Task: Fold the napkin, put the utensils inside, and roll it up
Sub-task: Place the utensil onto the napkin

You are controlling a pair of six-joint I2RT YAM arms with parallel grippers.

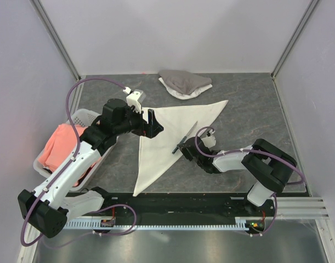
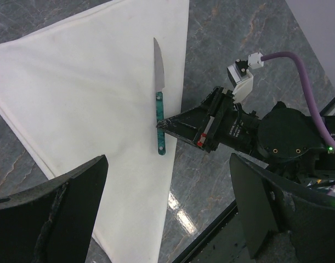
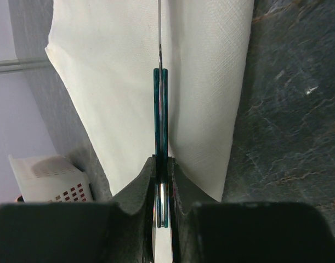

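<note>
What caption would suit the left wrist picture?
Right gripper pinches a teal-handled steel knife over the triangle-folded cream-white cloth napkin.

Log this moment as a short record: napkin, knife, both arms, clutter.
napkin: folded into a triangle, flat on the table
knife: over the napkin's right edge, handle gripped
right gripper: jaws shut on the knife handle
left gripper: jaws wide open, empty, above the napkin's left edge
clutter: grey-and-white cloth heap at back; basket with pink cloth at left

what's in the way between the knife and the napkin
Nothing visible. The right gripper holds the knife by its handle right over the napkin, with only bare cloth under it.
</note>
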